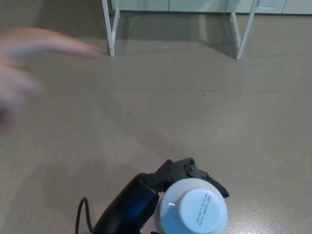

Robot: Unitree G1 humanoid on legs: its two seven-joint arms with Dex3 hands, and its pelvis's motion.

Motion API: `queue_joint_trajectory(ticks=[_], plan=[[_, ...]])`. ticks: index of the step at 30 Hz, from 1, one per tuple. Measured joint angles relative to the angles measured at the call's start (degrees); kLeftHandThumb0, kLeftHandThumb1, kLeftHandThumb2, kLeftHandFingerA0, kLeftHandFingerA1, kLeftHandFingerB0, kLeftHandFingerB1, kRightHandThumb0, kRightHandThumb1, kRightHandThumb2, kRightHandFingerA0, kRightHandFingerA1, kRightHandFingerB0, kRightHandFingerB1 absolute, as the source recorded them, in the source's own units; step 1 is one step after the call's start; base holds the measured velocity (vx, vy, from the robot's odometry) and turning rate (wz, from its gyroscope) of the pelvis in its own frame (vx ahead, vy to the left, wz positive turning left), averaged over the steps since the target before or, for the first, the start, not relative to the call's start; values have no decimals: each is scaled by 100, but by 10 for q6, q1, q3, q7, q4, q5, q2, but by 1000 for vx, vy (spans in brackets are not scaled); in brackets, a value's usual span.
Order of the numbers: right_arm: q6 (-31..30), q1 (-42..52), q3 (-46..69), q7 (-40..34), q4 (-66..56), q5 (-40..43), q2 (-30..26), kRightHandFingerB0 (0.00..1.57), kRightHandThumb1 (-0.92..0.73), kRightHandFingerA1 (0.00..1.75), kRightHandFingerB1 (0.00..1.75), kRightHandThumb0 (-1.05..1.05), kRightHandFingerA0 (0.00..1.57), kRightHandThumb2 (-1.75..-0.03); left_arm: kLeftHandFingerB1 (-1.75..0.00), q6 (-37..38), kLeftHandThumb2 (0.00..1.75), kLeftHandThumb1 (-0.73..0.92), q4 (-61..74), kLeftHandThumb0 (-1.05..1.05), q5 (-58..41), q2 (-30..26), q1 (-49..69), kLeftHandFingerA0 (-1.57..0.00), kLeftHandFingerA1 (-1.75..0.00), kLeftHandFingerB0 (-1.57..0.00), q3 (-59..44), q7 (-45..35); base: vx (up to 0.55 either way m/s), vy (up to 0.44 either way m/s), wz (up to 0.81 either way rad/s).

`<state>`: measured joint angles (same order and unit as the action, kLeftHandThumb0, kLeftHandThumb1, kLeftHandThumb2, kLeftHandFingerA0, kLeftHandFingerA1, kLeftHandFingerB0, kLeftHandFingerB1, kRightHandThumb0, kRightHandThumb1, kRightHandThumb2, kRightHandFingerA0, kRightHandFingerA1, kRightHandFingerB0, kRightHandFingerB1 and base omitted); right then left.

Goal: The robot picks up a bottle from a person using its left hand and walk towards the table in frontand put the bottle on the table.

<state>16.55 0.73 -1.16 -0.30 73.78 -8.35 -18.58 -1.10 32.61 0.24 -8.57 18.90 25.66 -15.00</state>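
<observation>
- The left hand (148, 195) had its fingers (187, 169) curled around the bottle (195, 210), which sat low in the view, cap up.
- A person's blurred hand (22, 63) was well apart, so the handover looked done.
- The table (111, 29) stood ahead across the floor (195, 97); walking and placing remained.

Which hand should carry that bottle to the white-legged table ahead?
Left. The left hand is wrapped around the bottle, while the right hand is out of view. The table stands straight ahead.
</observation>
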Motion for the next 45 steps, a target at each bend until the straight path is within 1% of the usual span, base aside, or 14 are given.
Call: queue_joint_trajectory(ticks=[4,7,15,19,21,25,27,29,33,38,41,43,44,45], plan=[[0,1,-9,0,1,-6,-3,59,-64,48,42,-29,74,-59,-101,6,77,72,-5,-15,9,0,6,-110,-113,-81,-4,7,297,57,12],[-2,-1,-12,0,1,-10,-9,60,-64,48,43,-28,71,-58,-101,9,76,74,-5,-16,12,6,9,-109,-115,-80,-2,10,272,49,13],[-4,-7,-10,2,1,-11,-15,59,-64,48,42,-29,70,-58,-105,15,79,73,-10,-15,20,14,14,-109,-115,-79,-6,14,114,220,-19],[-6,-8,-12,8,2,-13,-12,58,-65,47,42,-30,69,-58,-106,15,81,72,-11,-13,23,13,18,-107,-121,-79,-15,22,236,250,-8],[-6,-10,-12,9,2,-13,-12,58,-65,47,42,-28,69,-58,-109,15,76,73,-13,-17,25,13,19,-100,-130,-79,-15,23,198,62,3],[-7,-17,-12,10,2,-14,-12,59,-65,47,41,-31,71,-58,-113,15,82,71,-13,-17,26,15,20,-95,-137,-78,-15,25,213,-67,10],[-7,-17,-14,10,2,-16,-13,59,-64,46,41,-30,71,-58,-111,15,82,72,-13,-17,27,16,20,-95,-135,-78,-16,25,288,-173,12],[-9,-17,-16,10,3,-18,-13,58,-65,46,41,-30,70,-58,-104,15,80,71,-14,-17,26,16,20,-94,-132,-81,-17,25,180,-245,15],[-12,-17,-21,10,5,-23,-17,58,-65,47,41,-31,71,-58,-103,15,80,71,-18,-17,26,24,14,-93,-133,-81,-16,24,360,-344,16],[-14,-24,-27,8,5,-27,-22,57,-67,45,40,-30,68,-59,-108,15,81,71,-17,-17,26,25,12,-99,-136,-79,-16,23,309,-188,2],[-16,-23,-33,8,5,-30,-22,57,-68,45,40,-30,68,-59,-109,15,83,71,-16,-17,27,26,12,-99,-136,-79,-16,23,330,-53,-15],[-17,-23,-36,7,5,-32,-22,57,-68,46,41,-30,68,-59,-107,15,81,72,-16,-17,28,26,12,-99,-136,-79,-15,23,358,66,-28],[-18,-22,-37,7,5,-33,-22,57,-67,45,41,-30,68,-59,-113,15,80,74,-16,-18,28,26,12,-96,-139,-76,-15,22,367,120,-13],[-19,-21,-37,7,6,-33,-22,57,-67,46,41,-30,69,-59,-113,15,81,73,-16,-17,28,26,11,-99,-137,-77,-15,22,359,150,-28]])
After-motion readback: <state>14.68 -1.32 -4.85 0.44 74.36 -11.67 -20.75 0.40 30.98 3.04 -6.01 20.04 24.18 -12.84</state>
